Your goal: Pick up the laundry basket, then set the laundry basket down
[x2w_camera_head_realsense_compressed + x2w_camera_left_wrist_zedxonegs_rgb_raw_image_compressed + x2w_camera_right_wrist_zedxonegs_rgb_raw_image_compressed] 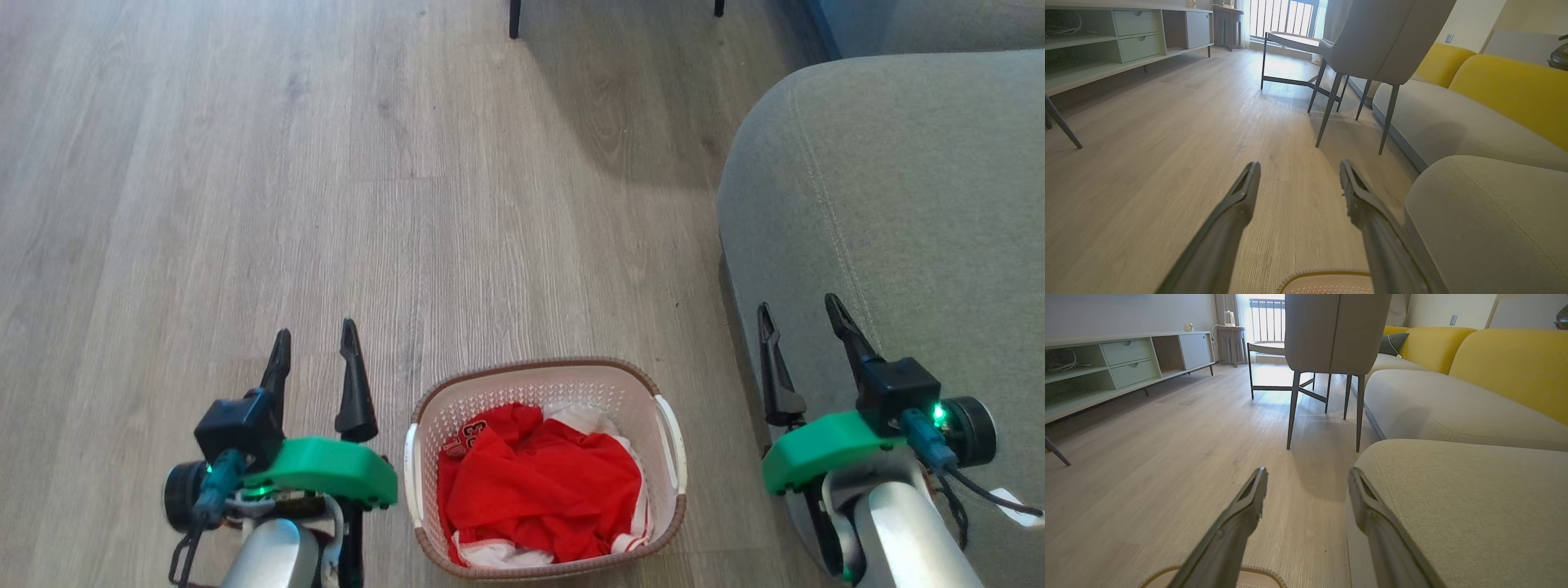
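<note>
Grippers both spread apart, holding nothing: left gripper, right gripper. Small white perforated plastic laundry basket with brown woven-look rim sits on pale wood-plank floor between them, red cloth inside.

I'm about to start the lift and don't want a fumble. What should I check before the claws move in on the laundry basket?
1. Left claw open and empty: ok.
2. Right claw open and empty: ok.
3. Laundry basket upright on the floor, between both claws: ok.
4. Left handle and right handle uncovered: ok.
5. Red clothes contained, nothing hanging over: ok.
6. Right claw clear of the grey sofa: cannot tell.
</note>
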Tool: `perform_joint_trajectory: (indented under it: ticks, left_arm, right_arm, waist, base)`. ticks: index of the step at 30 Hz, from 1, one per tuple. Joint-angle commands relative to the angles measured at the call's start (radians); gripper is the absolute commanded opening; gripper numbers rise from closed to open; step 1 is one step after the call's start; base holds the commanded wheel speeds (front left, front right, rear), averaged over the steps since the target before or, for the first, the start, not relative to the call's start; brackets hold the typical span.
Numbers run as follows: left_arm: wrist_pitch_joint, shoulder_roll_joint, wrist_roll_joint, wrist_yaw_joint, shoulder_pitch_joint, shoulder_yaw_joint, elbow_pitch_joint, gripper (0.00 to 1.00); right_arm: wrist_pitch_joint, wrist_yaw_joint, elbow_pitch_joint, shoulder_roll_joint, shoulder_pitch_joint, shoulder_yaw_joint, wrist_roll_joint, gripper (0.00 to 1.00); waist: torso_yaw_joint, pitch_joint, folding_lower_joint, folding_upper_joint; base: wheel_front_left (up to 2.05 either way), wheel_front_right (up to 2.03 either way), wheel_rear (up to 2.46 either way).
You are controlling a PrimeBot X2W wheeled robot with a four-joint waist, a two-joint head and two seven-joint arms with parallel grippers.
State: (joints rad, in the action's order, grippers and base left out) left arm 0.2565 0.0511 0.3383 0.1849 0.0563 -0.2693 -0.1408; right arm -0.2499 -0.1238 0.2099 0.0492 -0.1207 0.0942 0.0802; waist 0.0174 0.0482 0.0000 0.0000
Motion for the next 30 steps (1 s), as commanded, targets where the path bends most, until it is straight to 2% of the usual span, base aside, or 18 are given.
perform_joint_trajectory:
  ticks: [1,10,13,23,26,30]
  left_arm:
    - [0.005,-0.001,0.004,0.001,0.036,0.033,0.034,1.00]
    - [0.005,-0.001,-0.009,-0.007,0.061,0.003,0.011,1.00]
    - [0.005,-0.001,-0.004,-0.001,0.082,-0.018,-0.024,1.00]
    - [0.005,-0.001,0.122,-0.019,0.198,-0.023,-0.158,1.00]
    - [0.005,-0.001,0.124,-0.026,0.249,-0.025,-0.204,1.00]
    - [0.005,-0.001,0.172,-0.048,0.319,-0.053,-0.309,1.00]
  right_arm:
    - [-0.012,-0.007,-0.031,0.010,-0.050,0.023,0.001,1.00]
    - [-0.012,-0.007,-0.035,0.023,-0.067,0.018,0.006,1.00]
    - [-0.012,-0.007,0.000,0.020,-0.078,0.010,0.057,1.00]
    - [-0.012,-0.007,0.142,0.046,-0.204,0.046,0.109,1.00]
    - [-0.012,-0.007,0.171,0.057,-0.247,0.067,0.123,1.00]
    - [-0.012,-0.007,0.235,0.071,-0.299,0.098,0.166,1.00]
  waist:
    - [0.002,0.006,0.0000,0.0000]
    - [0.009,0.070,0.0000,0.0000]
    - [0.011,0.112,0.0000,0.0000]
    - [0.006,0.315,0.0000,0.0000]
    - [0.005,0.378,0.0000,0.0000]
    - [0.007,0.460,0.0000,0.0000]
  base:
    - [0.00,0.00,0.00]
    - [0.00,0.00,0.00]
    - [0.00,0.00,0.00]
    - [0.00,0.00,0.00]
    - [0.00,0.00,0.00]
    - [0.00,0.00,0.00]
